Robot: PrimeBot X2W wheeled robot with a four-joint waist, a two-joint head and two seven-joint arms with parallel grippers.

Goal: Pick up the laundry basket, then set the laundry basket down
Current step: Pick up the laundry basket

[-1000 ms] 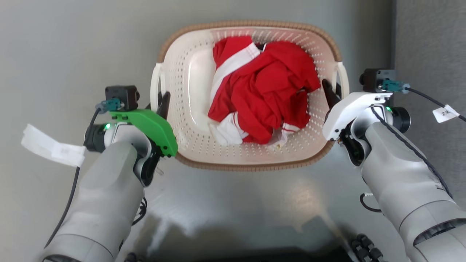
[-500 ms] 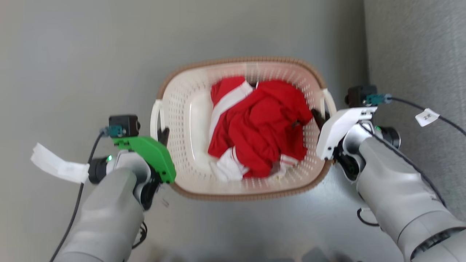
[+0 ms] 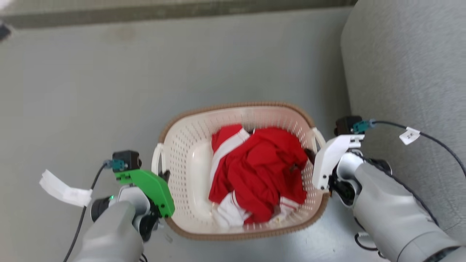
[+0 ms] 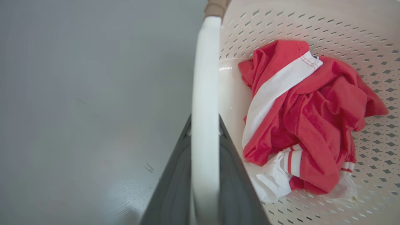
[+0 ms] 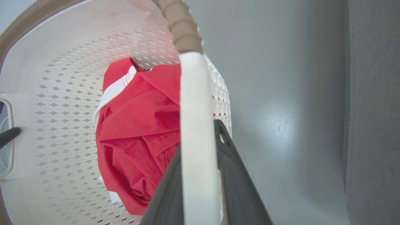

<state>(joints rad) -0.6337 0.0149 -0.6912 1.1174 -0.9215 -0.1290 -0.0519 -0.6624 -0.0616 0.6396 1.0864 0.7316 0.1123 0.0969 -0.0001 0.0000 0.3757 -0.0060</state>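
1. The basket sits between your two grippers over the floor. Its base is off it. If you raise one arm faster than the other, it will likely tip.
2. The red clothes are heaped toward the right half. That side would probably pull harder, and a tilt could slide them.
3. The left gripper is closed on the left handle and the right gripper on the right handle, each pinching a thin white bar between its fingers. Smooth plastic may slip or swivel in so narrow a pinch if you jerk.
4. The floor is open ahead and to the left, as far as the wall base.
5. The grey upholstery stands just beside the right arm. Swing right and the arm or rim could rub it.
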